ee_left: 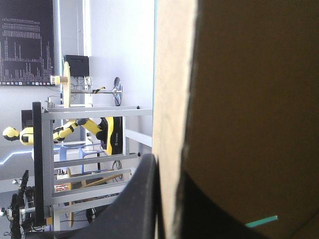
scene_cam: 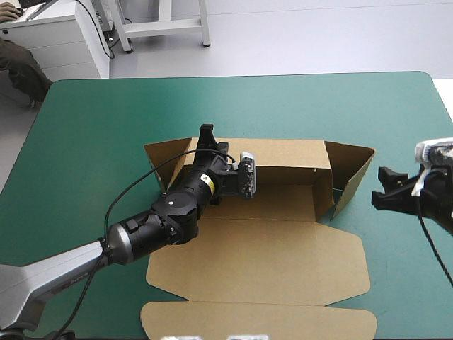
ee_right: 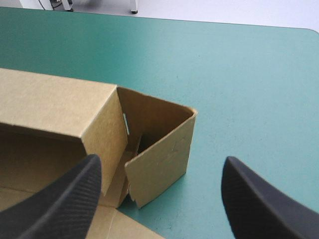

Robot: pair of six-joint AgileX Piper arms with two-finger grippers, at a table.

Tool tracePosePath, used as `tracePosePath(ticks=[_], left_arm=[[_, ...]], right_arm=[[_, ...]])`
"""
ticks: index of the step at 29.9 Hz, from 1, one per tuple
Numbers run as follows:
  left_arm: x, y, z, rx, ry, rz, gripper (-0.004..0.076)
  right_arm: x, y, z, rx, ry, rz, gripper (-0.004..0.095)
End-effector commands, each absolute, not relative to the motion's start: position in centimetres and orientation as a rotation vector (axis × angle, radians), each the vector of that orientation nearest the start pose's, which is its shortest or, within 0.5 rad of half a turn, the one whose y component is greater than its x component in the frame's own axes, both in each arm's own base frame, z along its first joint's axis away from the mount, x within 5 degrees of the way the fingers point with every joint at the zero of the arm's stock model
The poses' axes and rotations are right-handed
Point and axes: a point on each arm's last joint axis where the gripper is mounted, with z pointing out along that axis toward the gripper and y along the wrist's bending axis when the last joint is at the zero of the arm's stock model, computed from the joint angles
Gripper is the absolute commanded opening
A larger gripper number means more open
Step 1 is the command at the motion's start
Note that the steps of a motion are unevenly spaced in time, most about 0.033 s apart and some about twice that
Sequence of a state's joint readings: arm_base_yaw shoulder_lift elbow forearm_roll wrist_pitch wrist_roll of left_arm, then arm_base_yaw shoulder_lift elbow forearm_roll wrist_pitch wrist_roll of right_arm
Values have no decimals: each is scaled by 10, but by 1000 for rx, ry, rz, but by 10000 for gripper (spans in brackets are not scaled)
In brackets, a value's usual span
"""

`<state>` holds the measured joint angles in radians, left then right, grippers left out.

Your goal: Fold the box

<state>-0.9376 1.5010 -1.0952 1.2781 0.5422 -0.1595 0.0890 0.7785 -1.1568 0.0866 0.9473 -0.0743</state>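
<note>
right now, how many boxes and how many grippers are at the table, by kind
brown box: 1
grippers: 2 (left gripper, fingers clamped on the far wall; right gripper, fingers apart, beside the box's right end)
total: 3

One box (scene_cam: 283,262); two grippers: left gripper (scene_cam: 207,133), right gripper (scene_cam: 379,188)
</note>
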Motion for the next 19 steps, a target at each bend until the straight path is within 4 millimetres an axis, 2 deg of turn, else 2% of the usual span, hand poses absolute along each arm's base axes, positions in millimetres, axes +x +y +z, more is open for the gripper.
tracePosePath(ticks=[1,7,13,19], left_arm=[[232,-238,321,1435,1449,568,-8],[232,-238,321,1435,1448,570,-8],[232,-237,321,1435,1449,572,-8],[232,-237,321,1435,1449,572,-8]], right_arm=[[143,14,465,-127,1970,63,714],[189,14,477,-109,2044,44,714],[244,9,474,-80,2151,41,714],[296,3,464,-60,2259,145,714]])
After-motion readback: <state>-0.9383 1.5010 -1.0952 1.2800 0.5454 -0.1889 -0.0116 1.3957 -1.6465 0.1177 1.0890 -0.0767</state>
